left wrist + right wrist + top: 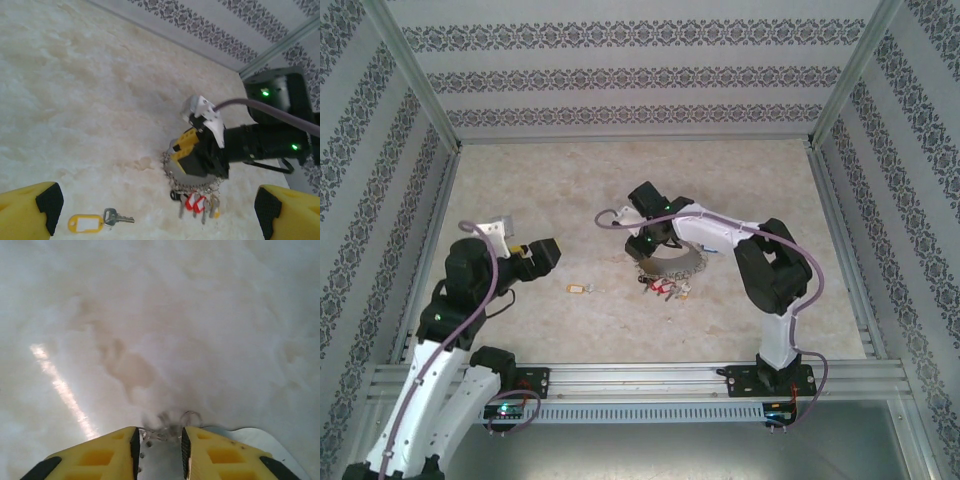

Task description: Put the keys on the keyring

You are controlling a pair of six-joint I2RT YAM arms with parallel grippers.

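The keyring (672, 266) is a grey metal band edged with small wire loops, lying mid-table. Several keys (200, 202) hang from its near side, two of them with red tags. My right gripper (159, 440) points down onto the ring's left part and is opening, with the band (252, 436) loose between its pads. It shows as yellow fingers (185, 144) above the ring (189, 177). One loose key with a yellow tag (87, 223) lies on the table, left of the ring (580, 289). My left gripper (159, 216) hovers open near it, holding nothing.
The marble-patterned table (570, 190) is walled in by patterned panels and metal posts (415, 75). A rail (650, 375) runs along the near edge. The right arm's elbow (770, 265) rises to the right of the ring.
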